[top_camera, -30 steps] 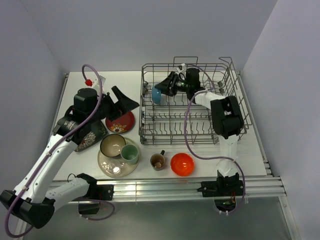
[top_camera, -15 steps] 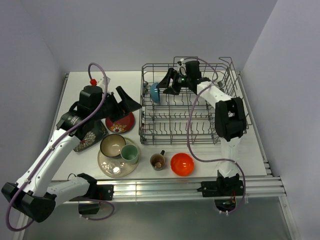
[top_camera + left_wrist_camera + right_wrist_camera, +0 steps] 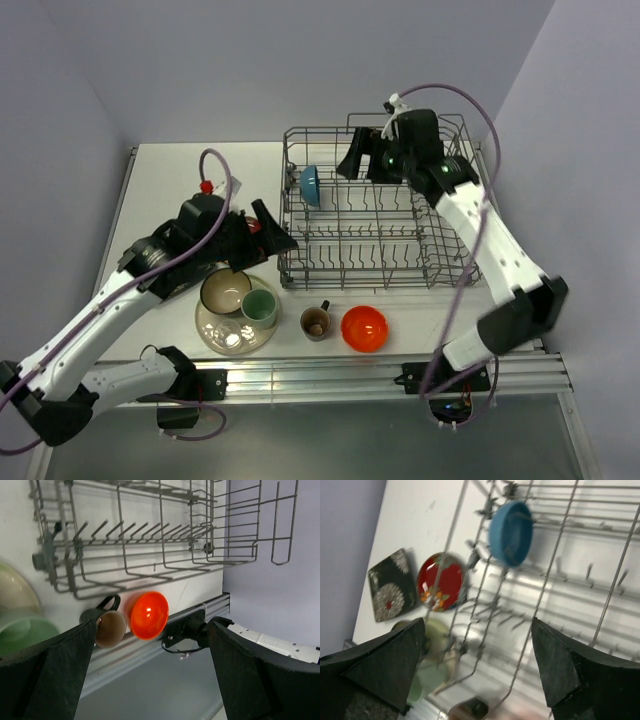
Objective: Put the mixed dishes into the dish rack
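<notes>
From where I stand, the dish rack [image 3: 352, 238] sits on the far right of the bench [image 3: 235, 165], and the blue-inside bowl [image 3: 310, 185] stands on edge in its far left corner. The right gripper [image 3: 362, 160] hovers over the rack's back rim, fingers spread and empty. The left gripper [image 3: 268, 232], fingers also spread and empty, hangs just left of the rack. Near the front lie the orange bowl [image 3: 364, 328], small brown mug [image 3: 316, 322], pale green cup [image 3: 259, 307] and tan bowl [image 3: 225, 291].
</notes>
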